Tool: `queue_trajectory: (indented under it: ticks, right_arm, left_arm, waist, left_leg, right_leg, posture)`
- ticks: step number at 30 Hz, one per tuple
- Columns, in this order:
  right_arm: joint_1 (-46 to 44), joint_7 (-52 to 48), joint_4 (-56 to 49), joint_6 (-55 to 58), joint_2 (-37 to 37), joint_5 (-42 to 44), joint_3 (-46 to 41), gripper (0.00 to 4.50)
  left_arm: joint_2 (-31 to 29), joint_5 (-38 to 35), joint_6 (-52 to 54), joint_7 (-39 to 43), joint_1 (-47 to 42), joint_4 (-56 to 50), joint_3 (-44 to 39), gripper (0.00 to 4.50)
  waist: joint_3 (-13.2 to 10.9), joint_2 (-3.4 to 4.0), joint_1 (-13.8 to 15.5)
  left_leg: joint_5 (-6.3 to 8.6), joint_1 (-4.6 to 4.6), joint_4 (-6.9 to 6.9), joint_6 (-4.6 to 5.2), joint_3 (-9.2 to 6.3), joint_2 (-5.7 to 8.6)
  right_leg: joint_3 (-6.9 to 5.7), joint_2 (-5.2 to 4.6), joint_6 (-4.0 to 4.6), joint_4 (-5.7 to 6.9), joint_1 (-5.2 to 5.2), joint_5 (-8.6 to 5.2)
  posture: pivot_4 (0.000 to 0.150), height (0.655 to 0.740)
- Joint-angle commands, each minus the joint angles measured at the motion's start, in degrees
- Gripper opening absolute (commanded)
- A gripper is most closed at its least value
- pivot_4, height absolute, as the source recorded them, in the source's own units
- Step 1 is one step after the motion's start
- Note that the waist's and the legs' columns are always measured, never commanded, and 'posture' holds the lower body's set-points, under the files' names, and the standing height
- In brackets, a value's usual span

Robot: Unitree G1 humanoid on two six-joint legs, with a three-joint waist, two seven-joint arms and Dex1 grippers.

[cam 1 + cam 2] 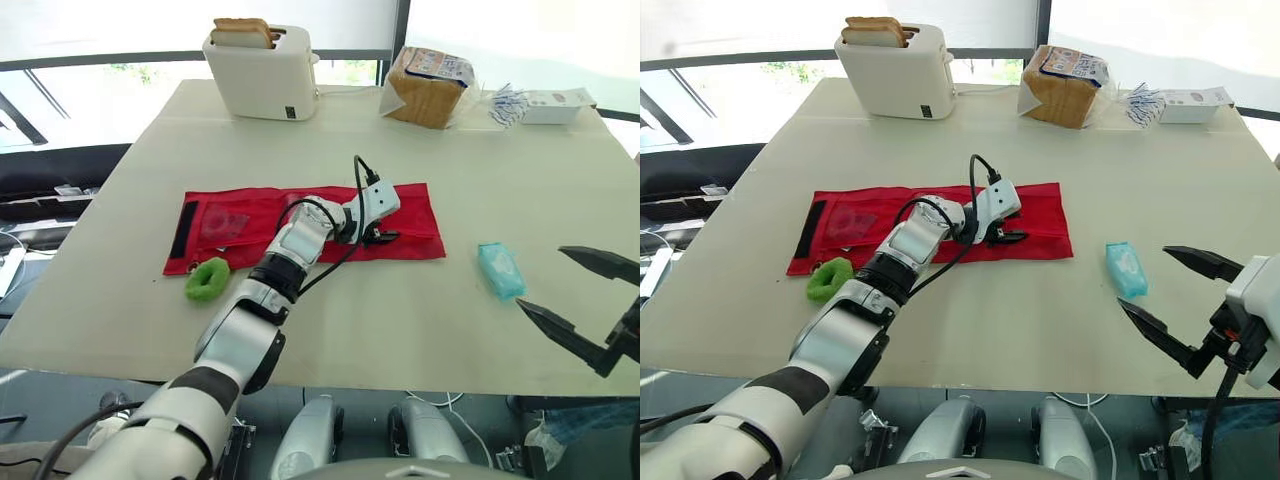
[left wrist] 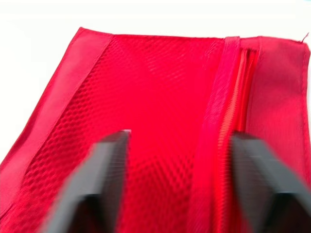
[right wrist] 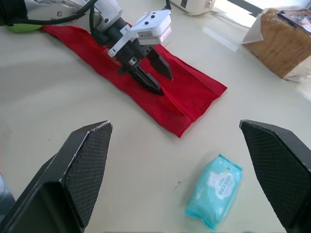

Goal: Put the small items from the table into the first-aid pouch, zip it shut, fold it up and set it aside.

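A: What takes up the most room?

B: The pale surface [image 1: 450,330]. It is bare along its near edge and between its middle and the back. On its middle lies the red pouch [image 1: 230,225], unfolded flat with its long side across.

A: And at the back?

B: A white toaster [image 1: 262,80] with bread in its slots, a bagged loaf [image 1: 428,90] and a small white box [image 1: 555,105], all by the far edge and well apart from the pouch.

A: How do the fingers stand?

B: The left gripper [image 1: 385,237] is low over the pouch's right end. Its fingers [image 2: 104,179] are apart over the mesh and hold nothing. The zip runs just beside one of them, and I cannot tell whether the tips touch the cloth. The right gripper [image 1: 541,278] hangs by the near right edge with its fingers [image 3: 80,170] spread wide and empty.

A: The small items?

B: A teal packet [image 1: 500,270] lies on bare surface between the pouch and the right gripper, touching neither. A green roll [image 1: 207,278] sits against the pouch's near left corner.
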State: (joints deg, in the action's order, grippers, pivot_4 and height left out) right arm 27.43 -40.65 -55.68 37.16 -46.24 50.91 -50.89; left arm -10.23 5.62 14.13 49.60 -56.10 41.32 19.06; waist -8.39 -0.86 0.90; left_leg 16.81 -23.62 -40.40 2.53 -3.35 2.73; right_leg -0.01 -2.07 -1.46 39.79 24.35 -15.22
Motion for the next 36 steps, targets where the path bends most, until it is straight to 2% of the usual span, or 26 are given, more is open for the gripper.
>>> queue_trajectory:
  ticks: [1, 2, 3, 4, 7, 11, 15, 22, 27, 29, 32, 36]
  right_arm:
    - [1.0, -0.7, -0.2, -1.4, -0.3, 0.6, -3.8, 4.50]
    - [1.3, -1.0, 0.0, -1.4, -0.4, 0.6, -4.3, 4.50]
    - [1.7, -1.1, 0.4, -1.2, -0.5, 0.8, -4.9, 4.50]
    - [2.0, -1.4, 0.7, -1.0, -0.7, 1.2, -5.5, 4.50]
    - [3.4, -0.5, 2.2, 1.9, -1.6, 2.7, -7.4, 4.50]
    - [3.0, 4.2, 4.2, 6.1, -3.4, 2.6, -5.7, 4.50]
    - [0.1, 12.5, 7.8, 10.9, -3.7, -2.2, 2.9, 4.50]
    - [-3.7, 15.5, 13.2, 11.6, -0.9, -6.4, 14.8, 4.50]
    - [3.5, 10.9, 13.2, 7.7, 3.7, -7.9, 9.3, 4.50]
    - [3.7, 10.3, 13.3, 7.6, 4.1, -7.7, 9.0, 4.50]
    - [-2.6, 13.4, 15.4, 9.2, 4.0, -8.3, 15.2, 4.50]
    - [-11.2, 18.4, 20.5, 9.7, 5.5, -14.5, 26.2, 4.50]
  left_arm:
    - [0.2, -1.3, -1.3, 2.2, -1.6, 1.0, -1.4, 0.95]
    - [0.1, -1.7, -1.1, 3.0, -1.5, 0.9, -1.6, 0.63]
    - [0.1, -2.5, -0.3, 4.4, -1.2, 0.1, -2.0, 0.09]
    - [0.1, -3.2, 0.5, 5.4, -1.0, -0.7, -2.2, 0.03]
    - [0.6, -5.6, 5.5, 7.6, 0.0, -5.1, -3.0, 0.03]
    - [2.4, -7.5, 11.3, 6.6, 1.0, -10.0, -3.9, 0.03]
    - [4.2, -6.6, 12.1, 2.5, 1.0, -10.0, -4.2, 0.03]
    - [5.3, -5.1, 8.3, -0.1, 1.4, -9.2, -2.7, 0.03]
    - [4.0, -4.1, 6.2, -0.1, 2.3, -8.9, -2.2, 0.03]
    - [4.1, -4.3, 6.2, -0.1, 2.4, -8.9, -2.3, 0.03]
    - [4.2, -4.0, 5.7, -0.3, 2.6, -8.5, -2.0, 0.03]
    - [4.7, -3.5, 5.3, -0.8, 2.5, -8.0, -1.8, 0.03]
  waist:
    - [0.0, 0.00, 0.0]
    - [0.0, 0.00, 0.0]
    - [0.0, 0.00, 0.0]
    - [0.0, 0.00, 0.0]
    - [0.0, -0.01, 0.0]
    - [0.0, 0.00, 0.1]
    - [0.0, -0.01, 0.1]
    - [0.0, 0.04, 0.0]
    - [0.0, 0.09, 0.3]
    - [0.0, 0.09, 0.2]
    - [0.0, 0.09, -0.5]
    - [0.0, 0.12, -0.1]
  left_leg:
    - [0.00, 0.00, 0.00, 0.00, 0.00, 0.00]
    - [0.00, 0.00, 0.00, 0.00, 0.00, 0.00]
    - [0.00, 0.00, 0.00, 0.00, 0.00, 0.00]
    - [0.00, 0.00, 0.00, 0.00, 0.01, 0.00]
    - [0.00, -0.01, 0.00, 0.01, 0.00, -0.01]
    - [0.00, -0.02, 0.00, 0.00, -0.01, -0.01]
    - [-0.01, -0.01, -0.01, -0.01, -0.01, -0.01]
    - [-0.02, 0.01, 0.02, -0.03, 0.01, -0.03]
    - [-0.02, -0.01, 0.02, -0.02, 0.02, -0.01]
    - [-0.01, -0.01, 0.01, -0.02, 0.03, -0.01]
    - [-0.01, 0.17, 0.04, -0.01, 0.16, -0.03]
    - [0.01, 0.68, 0.29, 0.02, 0.25, -0.05]
  right_leg:
    - [0.00, 0.00, 0.00, 0.00, 0.00, 0.00]
    - [0.00, 0.00, 0.00, 0.00, 0.00, 0.00]
    - [0.00, 0.01, 0.00, 0.00, 0.00, 0.00]
    - [0.01, 0.00, 0.00, 0.00, 0.00, 0.00]
    - [0.00, 0.00, 0.00, -0.01, 0.00, 0.00]
    - [-0.01, -0.03, 0.00, -0.02, -0.01, 0.00]
    - [0.00, -0.05, 0.00, -0.03, -0.02, 0.00]
    - [0.02, -0.02, 0.01, -0.02, -0.01, 0.00]
    - [0.02, -0.04, 0.00, -0.04, -0.01, 0.00]
    - [0.03, -0.04, 0.00, -0.04, -0.01, 0.00]
    - [0.21, 0.02, 0.00, 0.01, -0.07, 0.00]
    - [0.31, 0.03, -0.04, -0.08, -0.48, -0.07]
  posture:
    - [0.150, 0.7400]
    - [0.150, 0.7400]
    - [0.150, 0.7400]
    - [0.150, 0.7400]
    - [0.150, 0.7400]
    - [0.150, 0.7400]
    - [0.150, 0.7400]
    - [0.150, 0.7400]
    - [0.150, 0.7400]
    - [0.150, 0.7400]
    - [0.150, 0.7400]
    - [0.150, 0.7400]
